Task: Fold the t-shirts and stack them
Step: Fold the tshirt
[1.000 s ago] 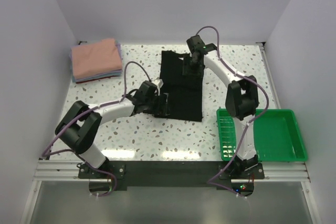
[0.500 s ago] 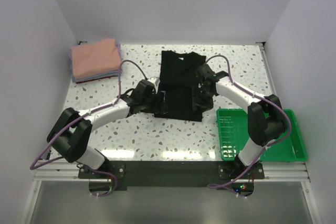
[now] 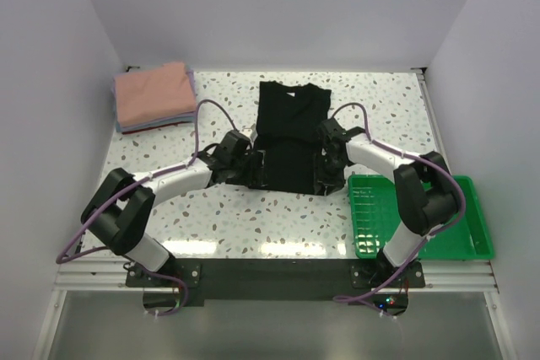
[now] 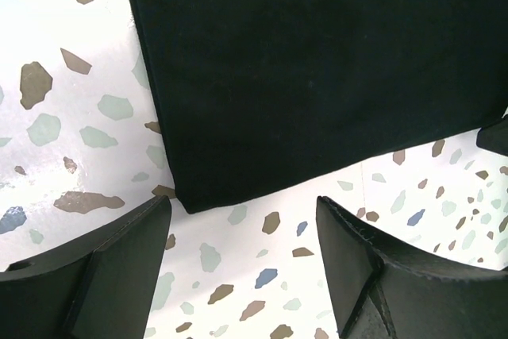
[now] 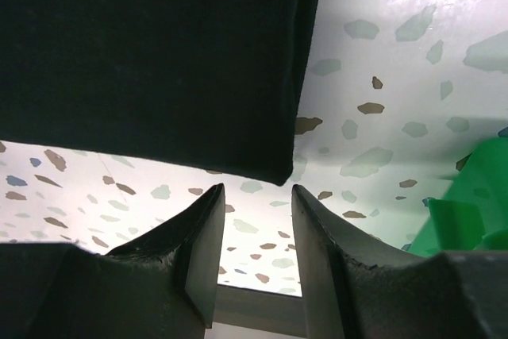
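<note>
Lying flat mid-tabletop (image 3: 253, 217), the black t-shirt (image 3: 289, 137) has its near hem corners just ahead of the left gripper (image 4: 242, 208), spread wide, and the right gripper (image 5: 258, 192), parted narrowly, both empty. Each should, I judge, pinch its corner through every layer and lift evenly together. How many layers the hem holds cannot be told; wrist views cut off the collar.

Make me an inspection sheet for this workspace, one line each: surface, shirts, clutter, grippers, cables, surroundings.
Surface: speckled table, no spills seen.
Job's things: black t-shirt lying flat mid-table; folded stack, salmon-pink on top, in the far left corner.
Clutter: green tray at the near right edge.
Grippers: left gripper and right gripper both open, one at each near corner of the black t-shirt, holding nothing.
Cables: purple cables loop along both arms.
Surroundings: plain walls on three sides.
</note>
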`<state>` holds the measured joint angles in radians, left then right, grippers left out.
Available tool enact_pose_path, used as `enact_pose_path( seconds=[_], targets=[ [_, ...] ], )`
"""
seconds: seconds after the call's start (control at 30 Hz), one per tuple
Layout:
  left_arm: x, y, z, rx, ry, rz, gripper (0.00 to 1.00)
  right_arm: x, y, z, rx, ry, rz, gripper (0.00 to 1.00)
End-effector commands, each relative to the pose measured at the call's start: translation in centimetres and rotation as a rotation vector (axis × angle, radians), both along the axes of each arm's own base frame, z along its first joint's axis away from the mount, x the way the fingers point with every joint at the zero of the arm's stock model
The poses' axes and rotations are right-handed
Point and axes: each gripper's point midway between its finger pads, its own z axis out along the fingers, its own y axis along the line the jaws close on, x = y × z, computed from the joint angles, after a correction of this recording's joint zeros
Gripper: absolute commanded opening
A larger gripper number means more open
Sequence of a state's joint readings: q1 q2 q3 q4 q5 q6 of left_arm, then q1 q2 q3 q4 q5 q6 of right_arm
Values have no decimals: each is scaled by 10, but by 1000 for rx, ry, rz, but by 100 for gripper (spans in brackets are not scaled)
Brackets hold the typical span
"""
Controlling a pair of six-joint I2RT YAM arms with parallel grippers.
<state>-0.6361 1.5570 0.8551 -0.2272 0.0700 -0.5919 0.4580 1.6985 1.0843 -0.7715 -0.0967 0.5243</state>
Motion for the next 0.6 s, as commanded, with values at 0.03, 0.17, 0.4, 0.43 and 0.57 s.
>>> enact_pose_path(
  seconds=[0.03,0.17,0.4,0.43,0.57],
  targets=[
    [4,-1,5,-15,-17,24,78,7,-1,-2,-3,-41,-7,42],
    [3,-1,4,-18,-16,29,75,11,-2,-9,-16,-45,5,38],
    [1,7,-3,18,7,66,70,4,-5,-26,-32,-6,25,29],
    [1,8,-4,25,10,73,68,3,-6,-27,-35,0,28,28],
    [2,10,-5,30,12,88,66,-1,-10,-29,-51,14,32,24]
  ],
)
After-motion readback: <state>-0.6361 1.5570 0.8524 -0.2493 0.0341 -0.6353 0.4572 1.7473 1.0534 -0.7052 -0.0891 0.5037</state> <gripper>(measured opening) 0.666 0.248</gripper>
